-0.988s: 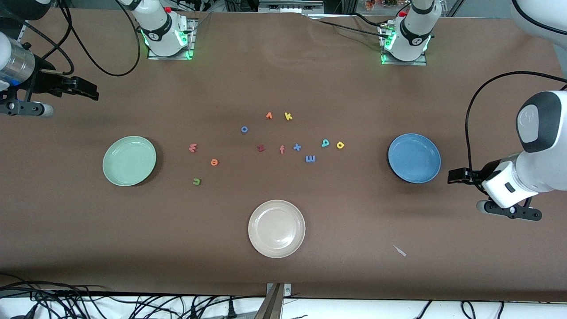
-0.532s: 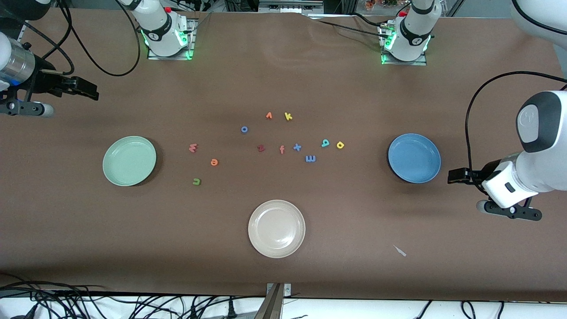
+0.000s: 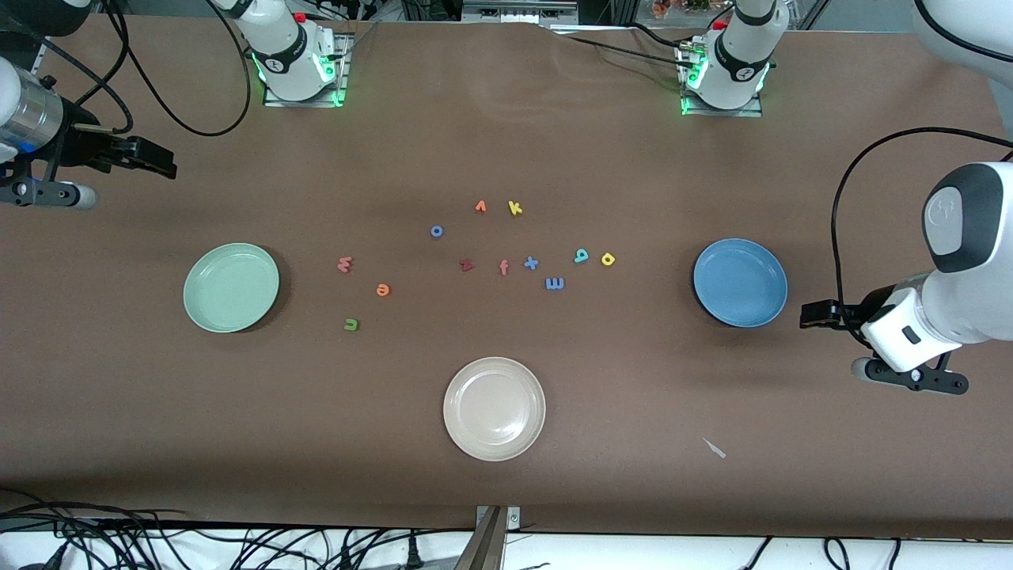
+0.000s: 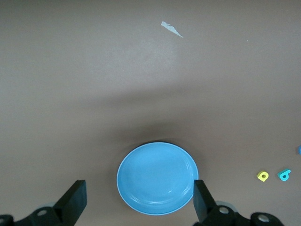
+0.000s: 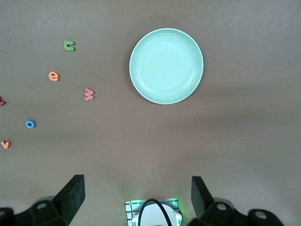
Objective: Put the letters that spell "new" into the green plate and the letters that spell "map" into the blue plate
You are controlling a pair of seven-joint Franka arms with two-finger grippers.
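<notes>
I see both tools, left tool (image 3: 806,315) and right tool (image 3: 166,162), open, empty, hovering over the brown tabletop (image 3: 506,475) ends.

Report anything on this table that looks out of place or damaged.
One oddity: a small pale scrap, like torn paper or tape, lies on the table nearer the front camera than the blue plate. It is neither plate nor letter. Nothing looks spilled or broken.

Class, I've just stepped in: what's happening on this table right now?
Nothing is being handled yet. Both arms wait with open tools: the left tool by the blue plate, the right tool at its own end. The green plate holds nothing, nor does the blue. The letters n, e, w, m, a and p lie on the table.
</notes>
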